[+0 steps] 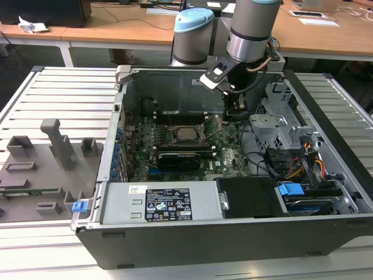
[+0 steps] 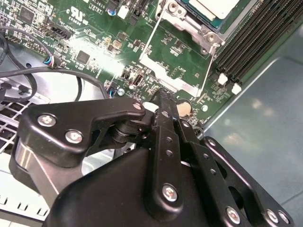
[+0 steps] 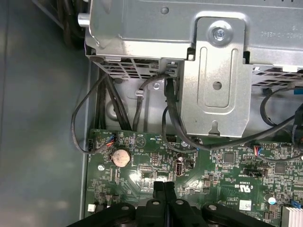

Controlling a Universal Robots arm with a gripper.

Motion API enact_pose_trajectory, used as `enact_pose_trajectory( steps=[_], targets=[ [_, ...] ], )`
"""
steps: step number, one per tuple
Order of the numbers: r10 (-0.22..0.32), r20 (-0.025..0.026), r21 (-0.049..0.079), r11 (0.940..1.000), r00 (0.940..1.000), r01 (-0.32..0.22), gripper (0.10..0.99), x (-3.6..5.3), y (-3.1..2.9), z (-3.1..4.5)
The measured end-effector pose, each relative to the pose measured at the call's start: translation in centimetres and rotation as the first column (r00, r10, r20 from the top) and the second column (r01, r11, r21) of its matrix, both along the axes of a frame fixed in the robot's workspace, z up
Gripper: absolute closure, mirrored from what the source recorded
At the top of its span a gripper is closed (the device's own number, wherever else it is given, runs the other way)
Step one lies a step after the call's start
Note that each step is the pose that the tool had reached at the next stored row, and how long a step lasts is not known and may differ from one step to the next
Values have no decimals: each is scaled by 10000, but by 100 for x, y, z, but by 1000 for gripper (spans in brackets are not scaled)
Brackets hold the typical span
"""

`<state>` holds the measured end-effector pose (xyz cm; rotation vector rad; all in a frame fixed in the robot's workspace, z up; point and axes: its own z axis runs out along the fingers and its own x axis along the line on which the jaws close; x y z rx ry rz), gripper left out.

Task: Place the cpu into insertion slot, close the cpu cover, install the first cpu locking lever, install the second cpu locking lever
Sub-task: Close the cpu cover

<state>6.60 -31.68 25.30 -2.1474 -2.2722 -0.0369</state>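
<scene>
Over the motherboard — gripper clenched on nothing.
Second wrist view catches cpu and open cpu cover — first wrist view, the metal drive cage.

In the exterior view the cpu sits in the insertion slot, the cpu cover at its three o'clock, the fingers just beyond.
</scene>
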Motion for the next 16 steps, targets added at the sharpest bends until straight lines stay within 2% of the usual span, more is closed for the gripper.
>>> enact_pose_trajectory(
  steps=[4, 9, 16],
  targets=[
    [0, -4, 0, 10000, 10000, 0, 980, -1, 0, -39],
    [1, -4, -1, 10000, 10000, -1, 980, -77, 0, -43],
    [1, -4, -1, 10000, 10000, -1, 980, -110, 0, -43]
  ],
)
